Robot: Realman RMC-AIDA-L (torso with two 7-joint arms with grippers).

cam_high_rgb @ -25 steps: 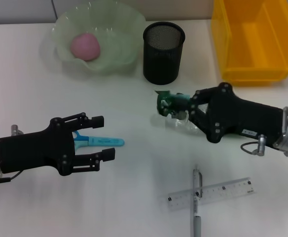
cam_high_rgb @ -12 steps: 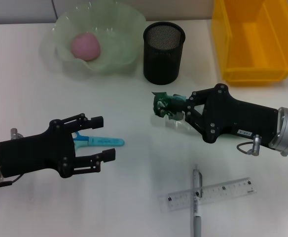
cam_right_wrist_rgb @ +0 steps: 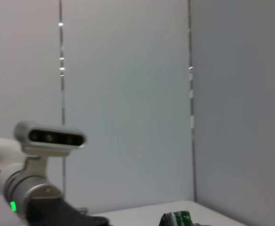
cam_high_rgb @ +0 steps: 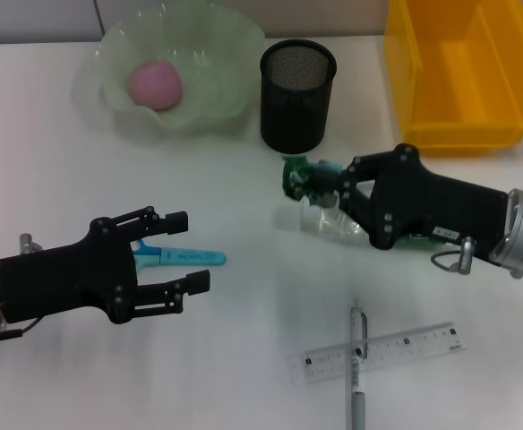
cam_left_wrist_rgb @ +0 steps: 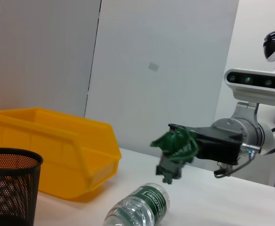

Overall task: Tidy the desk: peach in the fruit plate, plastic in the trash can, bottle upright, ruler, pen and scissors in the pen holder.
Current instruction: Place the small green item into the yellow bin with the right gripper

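One peach [cam_high_rgb: 155, 84] in plate [cam_high_rgb: 210, 85] upper left, one bottle [cam_high_rgb: 329, 223] lying, right tool [cam_high_rgb: 308, 182] pinching green plastic [cam_high_rgb: 297, 179], left tool [cam_high_rgb: 188, 254] spread over scissors [cam_high_rgb: 186, 256].

You see a pink peach [cam_high_rgb: 155, 85] in a pale green plate [cam_high_rgb: 210, 97], a black mesh holder [cam_high_rgb: 296, 95], a yellow bin [cam_high_rgb: 458, 76], blue scissors [cam_high_rgb: 185, 256], crumpled green plastic [cam_high_rgb: 299, 178] and a clear ruler [cam_high_rgb: 380, 351].

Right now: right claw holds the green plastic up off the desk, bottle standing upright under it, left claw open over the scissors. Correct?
Not quite. The bottle is lying on its side on the desk, not upright; the left wrist view shows it. The rest holds: the right claw holds the green plastic clear of the desk, and the left claw is open over the blue scissors.
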